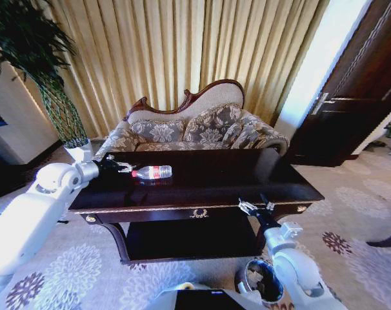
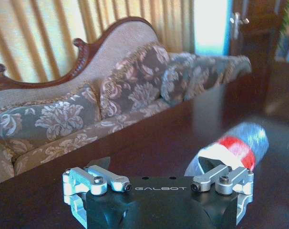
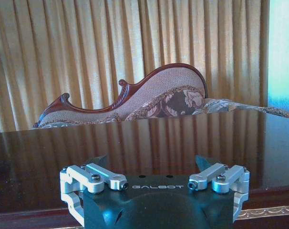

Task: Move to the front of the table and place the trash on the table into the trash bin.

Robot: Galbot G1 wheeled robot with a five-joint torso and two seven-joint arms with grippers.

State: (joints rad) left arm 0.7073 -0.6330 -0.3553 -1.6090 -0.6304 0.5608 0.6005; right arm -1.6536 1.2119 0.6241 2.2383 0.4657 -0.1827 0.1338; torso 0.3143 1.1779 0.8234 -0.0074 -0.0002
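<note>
On the left part of the dark glossy table (image 1: 247, 177) lies the trash, a clear plastic bottle (image 1: 152, 172) with a red-and-white label, on its side. My left gripper (image 1: 122, 167) is open just left of the bottle's cap end. In the left wrist view the bottle (image 2: 232, 148) lies close ahead, off to one side of the left gripper (image 2: 154, 164). My right gripper (image 1: 256, 206) hangs open at the table's front edge, and the right wrist view has the right gripper (image 3: 151, 162) low over the tabletop (image 3: 149, 138). The trash bin (image 1: 259, 279) stands on the floor below my right arm.
A floral sofa (image 1: 202, 129) stands right behind the table. A white plant pot (image 1: 81, 150) is at the back left, and a dark door (image 1: 357, 97) at the right. Patterned carpet (image 1: 350, 213) lies open to the table's right.
</note>
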